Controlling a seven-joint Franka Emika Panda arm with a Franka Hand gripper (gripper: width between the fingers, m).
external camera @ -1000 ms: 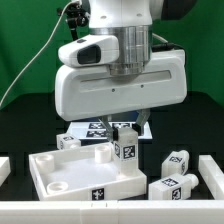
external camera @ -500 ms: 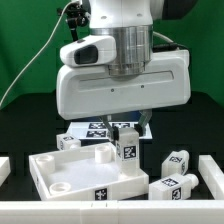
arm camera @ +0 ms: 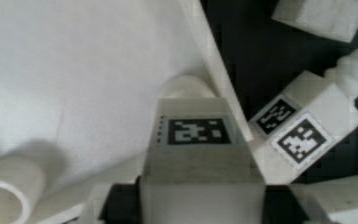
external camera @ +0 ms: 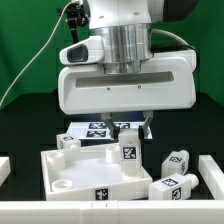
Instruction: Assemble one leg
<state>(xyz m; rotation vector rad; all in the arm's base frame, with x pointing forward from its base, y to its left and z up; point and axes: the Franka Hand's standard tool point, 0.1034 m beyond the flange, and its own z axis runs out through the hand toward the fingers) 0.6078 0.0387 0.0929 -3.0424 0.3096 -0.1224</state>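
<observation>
A white leg [external camera: 128, 148] with a square tag stands upright at the near right corner of the large white tray-like panel [external camera: 75, 172]. My gripper [external camera: 130, 130] is shut on its upper part, a black finger on each side. In the wrist view the leg [arm camera: 197, 130] runs out from between the fingers [arm camera: 130, 196], its narrow end against the panel [arm camera: 69, 80]. Whether the end sits in a hole is hidden. The gripper [arm camera: 202, 200] shows only at the picture's edge.
Two loose legs [external camera: 178, 160] [external camera: 172, 185] lie to the exterior view's right of the panel, and one [external camera: 70, 142] behind it. The marker board [external camera: 95, 128] lies further back. White rails [external camera: 213, 180] [external camera: 5, 170] border the table. A round post [arm camera: 7, 185] stands on the panel.
The gripper, the held leg and the panel have all shifted a little toward the exterior view's right. The loose legs have not moved.
</observation>
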